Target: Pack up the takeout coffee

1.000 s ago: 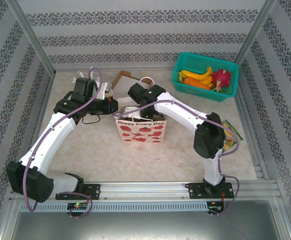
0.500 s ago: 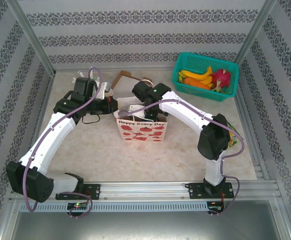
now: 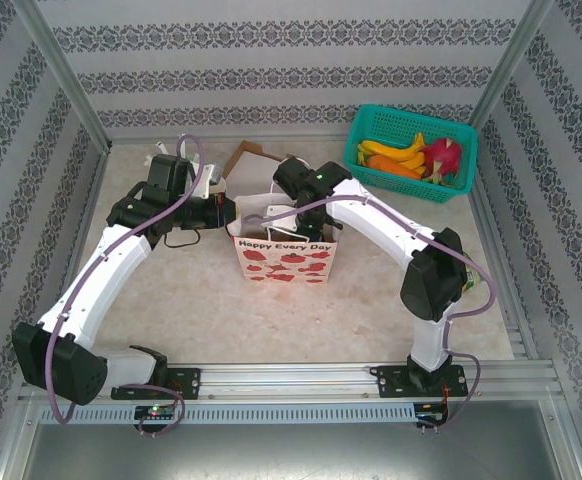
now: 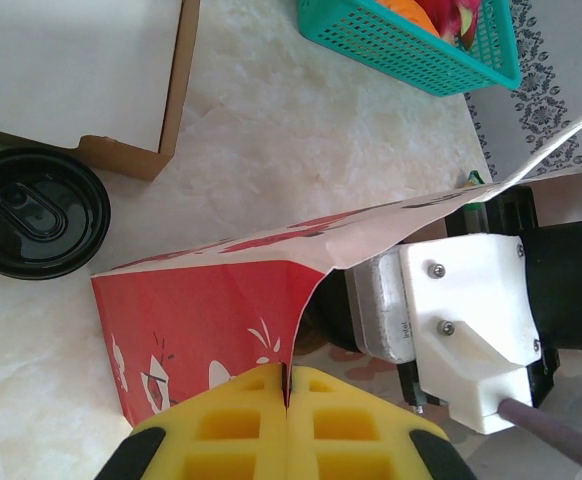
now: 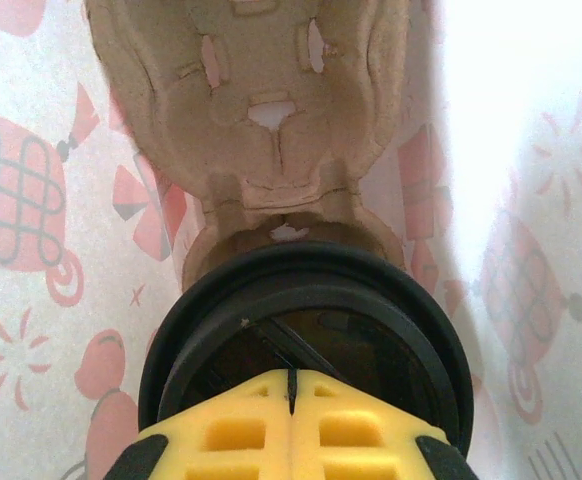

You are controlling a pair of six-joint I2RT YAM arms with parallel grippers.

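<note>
Inside the patterned paper bag (image 3: 283,255), your right gripper (image 5: 291,385) has its yellow fingers drawn together at the near rim of the takeout coffee (image 5: 311,275). They seem to pinch the black lid there, though the fingers themselves hide the contact. The cup sits low in the bag, upright, lid facing the wrist camera. It rests against the brown pulp carrier (image 5: 251,90), which stands just behind it between the printed walls.

Your left gripper (image 4: 287,385) is closed tight on the bag's left edge, with the red-and-white paper clamped between its pads. From above, your right arm reaches over the bag's open mouth and your left arm meets the bag from the side. The bag stands mid-table (image 3: 171,290).

On the marble surface beside the bag lies another round black lid (image 4: 36,210), close to a shallow cardboard box (image 4: 71,70). A teal basket (image 4: 401,40) of fruit sits well apart at the far right corner.
</note>
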